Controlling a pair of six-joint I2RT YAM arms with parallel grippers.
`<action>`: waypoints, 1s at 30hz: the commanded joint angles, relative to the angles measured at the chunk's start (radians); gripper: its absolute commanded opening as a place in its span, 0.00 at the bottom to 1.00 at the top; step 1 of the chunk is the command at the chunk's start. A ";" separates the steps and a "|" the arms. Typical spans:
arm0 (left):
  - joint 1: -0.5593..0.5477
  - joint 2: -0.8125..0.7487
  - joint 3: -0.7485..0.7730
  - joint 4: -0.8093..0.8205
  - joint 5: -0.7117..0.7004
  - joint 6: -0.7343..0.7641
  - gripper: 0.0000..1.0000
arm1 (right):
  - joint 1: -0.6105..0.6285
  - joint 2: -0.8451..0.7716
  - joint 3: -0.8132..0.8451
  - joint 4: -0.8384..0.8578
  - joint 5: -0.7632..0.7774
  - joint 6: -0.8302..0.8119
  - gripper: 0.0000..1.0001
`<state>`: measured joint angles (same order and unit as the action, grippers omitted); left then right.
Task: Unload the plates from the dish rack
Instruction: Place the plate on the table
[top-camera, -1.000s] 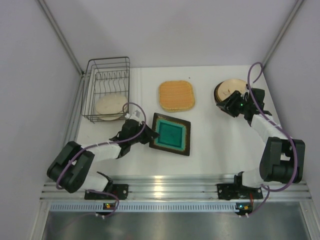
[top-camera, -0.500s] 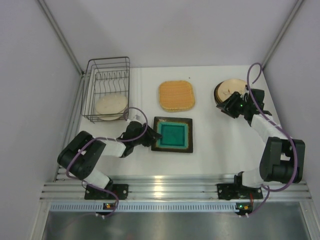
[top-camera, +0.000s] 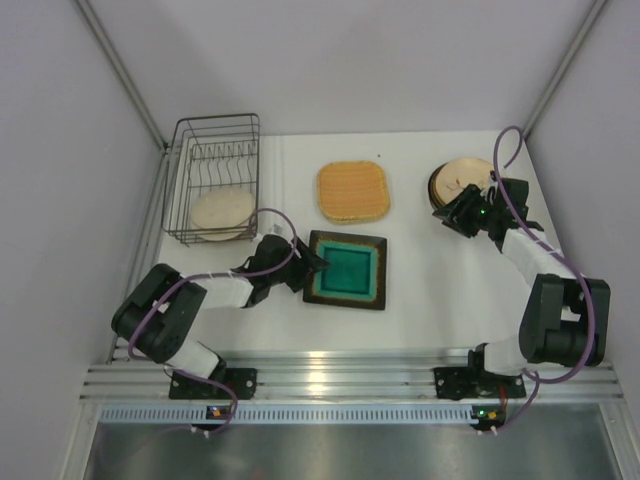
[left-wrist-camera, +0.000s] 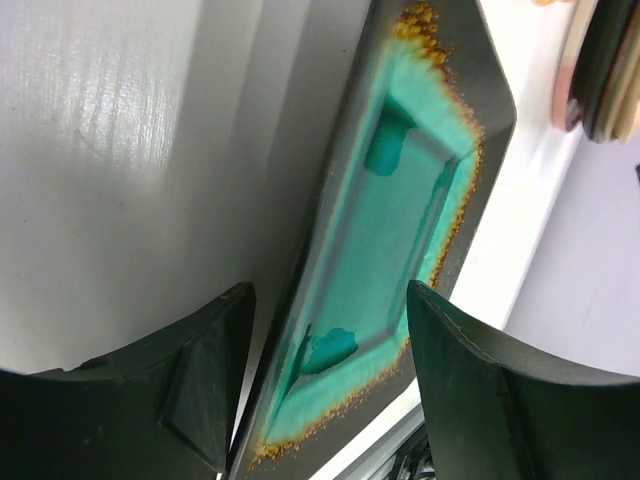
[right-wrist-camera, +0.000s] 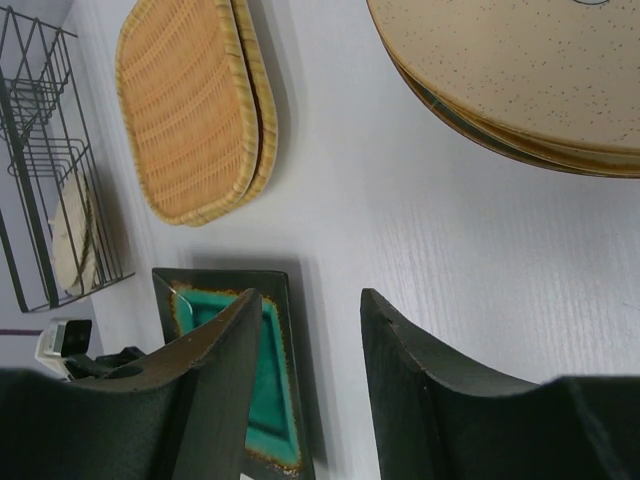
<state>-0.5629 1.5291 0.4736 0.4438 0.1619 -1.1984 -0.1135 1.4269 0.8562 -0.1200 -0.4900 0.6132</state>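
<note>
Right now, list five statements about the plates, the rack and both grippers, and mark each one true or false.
1. The dish rack holds one cream round plate. True.
2. The square teal plate stands upright in the rack. False: it lies flat on the table, outside the rack.
3. The right gripper is shut on the woven plate. False: it is open and empty, beside the stack of round plates.
4. The left gripper is open, its jaws on either side of the teal plate's rim. True.
5. The woven plate lies between the rack and the stack of round plates. True.
</note>
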 joint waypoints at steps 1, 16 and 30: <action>-0.002 -0.003 0.083 -0.259 -0.058 0.062 0.68 | 0.006 -0.010 0.018 0.022 0.008 -0.010 0.45; -0.072 0.207 0.414 -0.684 -0.065 0.332 0.70 | 0.006 0.000 0.006 0.034 0.010 -0.007 0.45; -0.135 0.187 0.479 -0.792 -0.105 0.470 0.69 | 0.006 0.009 -0.002 0.048 0.008 0.000 0.45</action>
<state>-0.6685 1.7054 0.9470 -0.1883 0.1078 -0.7856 -0.1135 1.4319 0.8562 -0.1116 -0.4900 0.6140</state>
